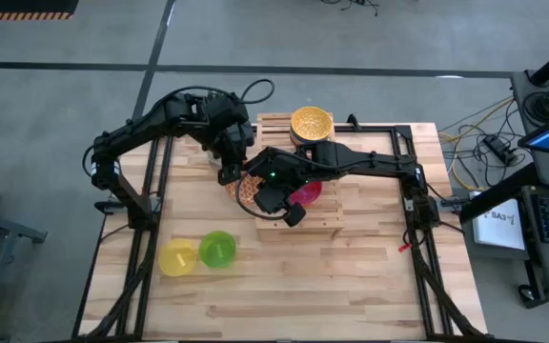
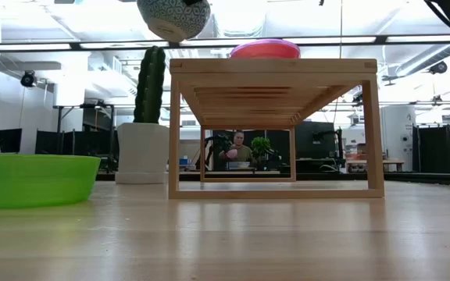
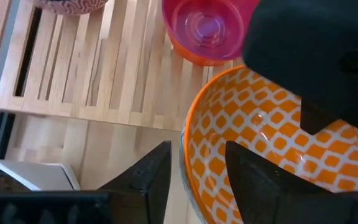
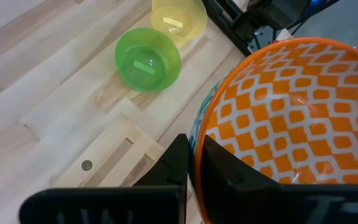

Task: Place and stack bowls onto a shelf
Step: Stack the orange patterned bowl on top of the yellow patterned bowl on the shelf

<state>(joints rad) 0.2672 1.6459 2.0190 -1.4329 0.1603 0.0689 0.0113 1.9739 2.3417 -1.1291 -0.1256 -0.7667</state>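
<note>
Orange lattice bowl (image 4: 291, 118): small round bowl, glossy white inside with an orange diamond lattice and an orange rim, patterned blue-white outside as the low view shows at its upper edge (image 2: 174, 17). Position: aloft at centre frame in the high view (image 1: 247, 188), over the near-left corner of the shelf (image 1: 349, 211), between both arms. Likely glazed ceramic: stiff, slick, chip-prone, with some weight for its size. Best grasped by pinching the thin rim wall, one finger inside, one outside.

Right gripper (image 4: 193, 163): clamped on the rim, fingers either side of the wall. Left gripper (image 3: 197, 171): fingers straddle the opposite rim but stand parted from it, apparently letting go; a handover, by the look.

Shelf: pale slatted wood on legs, flat and hard.

Red-orange bowl (image 3: 205, 30): translucent, smooth, probably light plastic; rests on the slats, centre frame, partly under the right arm.

Yellow lattice bowl (image 1: 311, 124): on the shelf, upper centre.

Green bowl (image 4: 148, 60) and yellow bowl (image 4: 178, 18): plain, glossy plastic-looking, side by side on the tabletop (image 1: 351, 286), lower left of the high view.
</note>
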